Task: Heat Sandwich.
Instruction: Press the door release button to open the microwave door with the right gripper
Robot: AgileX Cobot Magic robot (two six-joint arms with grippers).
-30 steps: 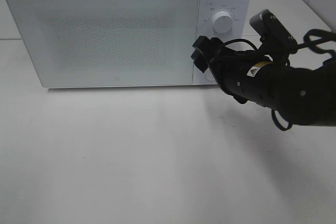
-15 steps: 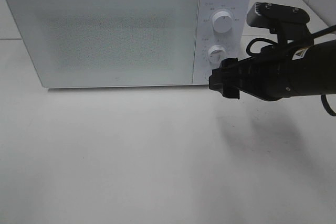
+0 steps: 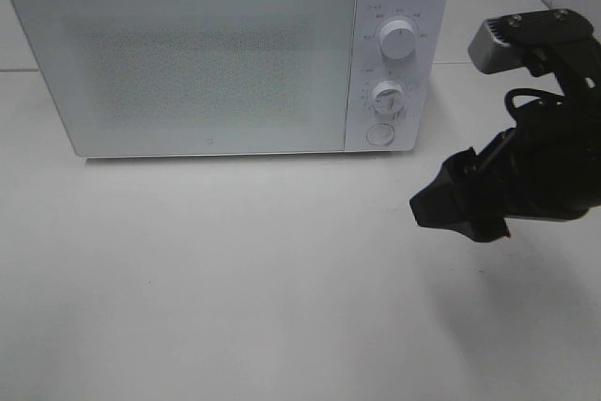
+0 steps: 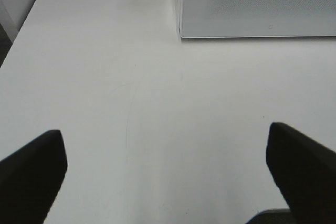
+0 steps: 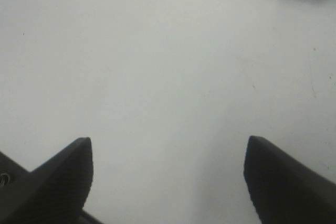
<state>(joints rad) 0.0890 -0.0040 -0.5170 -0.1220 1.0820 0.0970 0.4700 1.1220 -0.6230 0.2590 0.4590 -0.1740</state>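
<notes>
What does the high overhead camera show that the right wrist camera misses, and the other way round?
Only the high view shows the whole microwave, door shut, its upper knob and lower knob, and the right tool from outside. Only the right wrist view looks out between that tool's two dark fingers, spread apart with nothing between. Both show the white table and the round button at the microwave's lower corner.

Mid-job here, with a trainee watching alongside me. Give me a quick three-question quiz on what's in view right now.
1. True or false: the microwave door stands open.
2. How many dials sit above the round button? A one, B two, C four.
3. Is the right end effector open or shut?
Key: 1 false; 2 B; 3 open.
</notes>
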